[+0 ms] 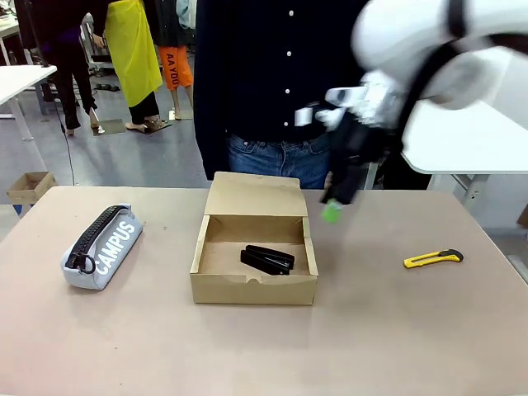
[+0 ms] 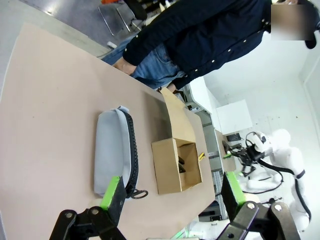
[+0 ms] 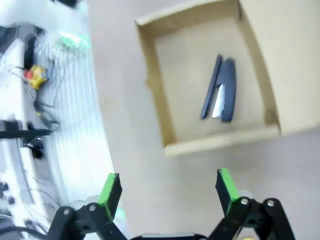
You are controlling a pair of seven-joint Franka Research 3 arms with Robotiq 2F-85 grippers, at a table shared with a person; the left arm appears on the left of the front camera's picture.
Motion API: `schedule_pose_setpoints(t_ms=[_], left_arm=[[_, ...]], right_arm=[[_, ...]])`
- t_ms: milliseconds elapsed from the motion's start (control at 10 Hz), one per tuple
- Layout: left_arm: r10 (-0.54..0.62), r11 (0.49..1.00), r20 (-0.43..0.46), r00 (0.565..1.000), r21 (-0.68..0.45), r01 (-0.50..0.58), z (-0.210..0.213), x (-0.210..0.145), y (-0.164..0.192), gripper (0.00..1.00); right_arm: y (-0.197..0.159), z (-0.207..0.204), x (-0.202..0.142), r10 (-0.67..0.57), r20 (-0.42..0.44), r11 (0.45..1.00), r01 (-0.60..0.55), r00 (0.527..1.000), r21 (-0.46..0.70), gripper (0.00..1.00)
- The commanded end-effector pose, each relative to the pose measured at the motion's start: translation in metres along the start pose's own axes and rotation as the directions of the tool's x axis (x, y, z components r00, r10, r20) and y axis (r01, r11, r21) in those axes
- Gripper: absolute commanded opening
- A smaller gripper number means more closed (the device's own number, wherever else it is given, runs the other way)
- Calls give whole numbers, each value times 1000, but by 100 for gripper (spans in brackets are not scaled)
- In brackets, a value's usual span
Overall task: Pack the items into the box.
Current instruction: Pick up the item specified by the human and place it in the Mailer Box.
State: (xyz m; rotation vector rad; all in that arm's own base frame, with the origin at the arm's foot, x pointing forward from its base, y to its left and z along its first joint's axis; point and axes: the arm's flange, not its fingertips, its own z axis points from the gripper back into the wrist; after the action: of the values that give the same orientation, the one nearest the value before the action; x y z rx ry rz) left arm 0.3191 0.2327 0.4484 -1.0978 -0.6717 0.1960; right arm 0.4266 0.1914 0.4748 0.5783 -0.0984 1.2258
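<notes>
The brown cardboard box point(image 1: 254, 290) stands open at the table's middle, its flap lid raised toward the person. A small black stapler point(image 1: 266, 259) lies inside it. The grey "CAMPUS" pouch point(image 1: 103, 246) lies on the table to the box's left. My right gripper point(image 1: 332, 209) hangs blurred above the table, just right of the lid. In the right wrist view that gripper point(image 3: 167, 190) is open and empty, above the table beside the box point(image 3: 157, 100) with the stapler point(image 3: 220, 95). My left gripper point(image 2: 172, 192) is open and raised off to the side, facing the pouch point(image 2: 114, 155) and the box point(image 2: 165, 172).
A yellow utility knife point(image 1: 433, 258) lies on the table point(image 1: 371, 338) to the right of the box. A person in a dark shirt and jeans point(image 1: 276, 91) stands at the far edge behind the box. White tables stand farther back.
</notes>
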Motion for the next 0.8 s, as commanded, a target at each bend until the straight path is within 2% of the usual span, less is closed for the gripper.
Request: schedule_pose_setpoints(t_ms=[0, 100, 200, 300, 400, 500, 600, 700], left_arm=[[-18, 1000, 18, 1000, -22, 18, -1, 1, -1, 100], [-18, 1000, 18, 1000, -22, 18, -1, 1, -1, 100], [-18, 1000, 18, 1000, -22, 18, -1, 1, -1, 100], [-18, 1000, 18, 1000, -22, 18, -1, 1, -1, 100], [-18, 1000, 18, 1000, -22, 18, -1, 1, -1, 100], [-18, 1000, 18, 1000, -22, 18, -1, 1, -1, 100], [-18, 1000, 18, 1000, -22, 18, -1, 1, -1, 100], [-18, 1000, 18, 1000, -22, 18, -1, 1, -1, 100]], right_arm=[[8, 31, -98, -331, 377, 942, 278, 865, 190, 100], [9, 41, -138, -400, 466, 912, 292, 789, 288, 100], [10, 47, -181, -508, 543, 859, 342, 669, 381, 100], [12, 49, -225, -593, 612, 804, 343, 523, 486, 100], [14, 45, -277, -613, 682, 790, 298, 399, 536, 100], [17, 33, -313, -637, 706, 771, 255, 310, 584, 100], [21, 17, -344, -686, 701, 724, 276, 194, 632, 100], [26, -3, -371, -743, 666, 650, 310, 66, 694, 100]])
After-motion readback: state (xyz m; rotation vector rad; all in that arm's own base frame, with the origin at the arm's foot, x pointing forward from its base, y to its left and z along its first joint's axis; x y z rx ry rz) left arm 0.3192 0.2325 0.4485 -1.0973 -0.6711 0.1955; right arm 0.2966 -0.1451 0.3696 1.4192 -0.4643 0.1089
